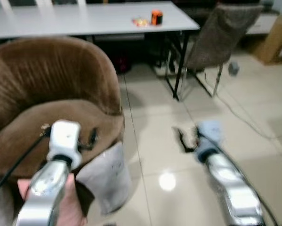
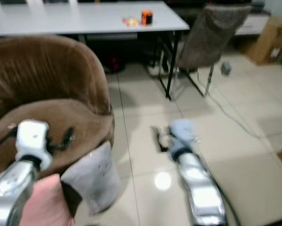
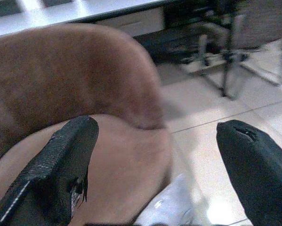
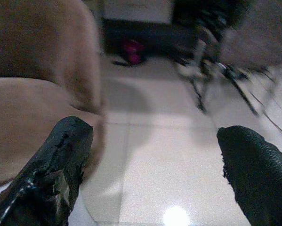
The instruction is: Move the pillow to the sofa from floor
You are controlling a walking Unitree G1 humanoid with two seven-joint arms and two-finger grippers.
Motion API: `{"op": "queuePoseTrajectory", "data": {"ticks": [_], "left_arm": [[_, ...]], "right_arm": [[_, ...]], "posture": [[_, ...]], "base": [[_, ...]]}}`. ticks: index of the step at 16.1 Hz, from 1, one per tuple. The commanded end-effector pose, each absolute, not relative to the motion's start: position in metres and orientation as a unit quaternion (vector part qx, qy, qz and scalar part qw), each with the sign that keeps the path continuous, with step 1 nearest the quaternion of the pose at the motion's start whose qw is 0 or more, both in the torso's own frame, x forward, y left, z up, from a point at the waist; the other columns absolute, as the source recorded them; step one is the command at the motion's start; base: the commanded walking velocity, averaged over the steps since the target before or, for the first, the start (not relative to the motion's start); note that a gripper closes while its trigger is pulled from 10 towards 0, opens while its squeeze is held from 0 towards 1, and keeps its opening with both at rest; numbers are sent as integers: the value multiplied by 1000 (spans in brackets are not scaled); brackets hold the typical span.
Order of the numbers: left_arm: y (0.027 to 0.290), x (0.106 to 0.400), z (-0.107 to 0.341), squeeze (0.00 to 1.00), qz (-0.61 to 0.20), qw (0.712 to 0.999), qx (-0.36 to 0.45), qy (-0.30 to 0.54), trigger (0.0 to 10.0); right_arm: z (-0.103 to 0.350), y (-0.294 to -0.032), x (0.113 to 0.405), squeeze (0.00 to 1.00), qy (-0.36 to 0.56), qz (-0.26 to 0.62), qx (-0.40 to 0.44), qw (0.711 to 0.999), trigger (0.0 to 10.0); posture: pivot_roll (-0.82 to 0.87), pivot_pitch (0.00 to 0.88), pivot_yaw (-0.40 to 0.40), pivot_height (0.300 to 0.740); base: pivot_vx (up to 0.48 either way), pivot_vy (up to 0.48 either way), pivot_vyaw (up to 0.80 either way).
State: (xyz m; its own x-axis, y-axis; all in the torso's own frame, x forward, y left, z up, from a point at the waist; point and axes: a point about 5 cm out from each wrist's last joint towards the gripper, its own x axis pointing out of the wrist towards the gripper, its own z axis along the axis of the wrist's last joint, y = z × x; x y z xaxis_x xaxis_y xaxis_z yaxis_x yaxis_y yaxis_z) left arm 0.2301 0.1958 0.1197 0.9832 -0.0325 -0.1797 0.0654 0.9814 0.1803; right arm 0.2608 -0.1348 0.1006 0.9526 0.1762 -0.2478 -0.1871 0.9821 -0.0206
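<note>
A: Start at your left. What do you see there?

B: The brown sofa, a rounded armchair with a curved back. Your left gripper sits over its seat cushion, and the left wrist view shows its 2 black fingers spread wide with nothing between them.

A: And the pillow?

B: The pillow, pale grey, is down at the front of the sofa, leaning against the seat edge with its lower end at the tiled floor. It is just below and beside your left arm. A pink shape at the bottom edge, under that arm, looks like another pillow.

A: Further right?

B: Your right gripper is out over bare tiles, well apart from the pillow, fingers also wide and empty.

A: Behind all that?

B: A white table with an orange object on it, and a grey chair to its right. A cardboard box stands at the far right.
</note>
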Motion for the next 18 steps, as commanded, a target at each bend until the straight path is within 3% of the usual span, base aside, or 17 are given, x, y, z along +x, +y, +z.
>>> {"op": "queuePoseTrajectory", "data": {"ticks": [1,6,18], "left_arm": [[190,230,122,0,-42,992,87,78,10000],[192,232,123,0,-42,993,79,74,10000],[196,233,126,0,-56,991,100,68,10000]], "right_arm": [[102,-141,265,1000,121,76,-26,989,10000],[105,-137,267,1000,102,73,-28,992,10000],[105,-142,274,1000,93,46,-37,994,10000]], "posture": [[-124,0,-10,740],[-125,0,0,740],[-126,0,-2,740]], "base": [[0,0,800],[206,0,800],[363,0,0]]}}
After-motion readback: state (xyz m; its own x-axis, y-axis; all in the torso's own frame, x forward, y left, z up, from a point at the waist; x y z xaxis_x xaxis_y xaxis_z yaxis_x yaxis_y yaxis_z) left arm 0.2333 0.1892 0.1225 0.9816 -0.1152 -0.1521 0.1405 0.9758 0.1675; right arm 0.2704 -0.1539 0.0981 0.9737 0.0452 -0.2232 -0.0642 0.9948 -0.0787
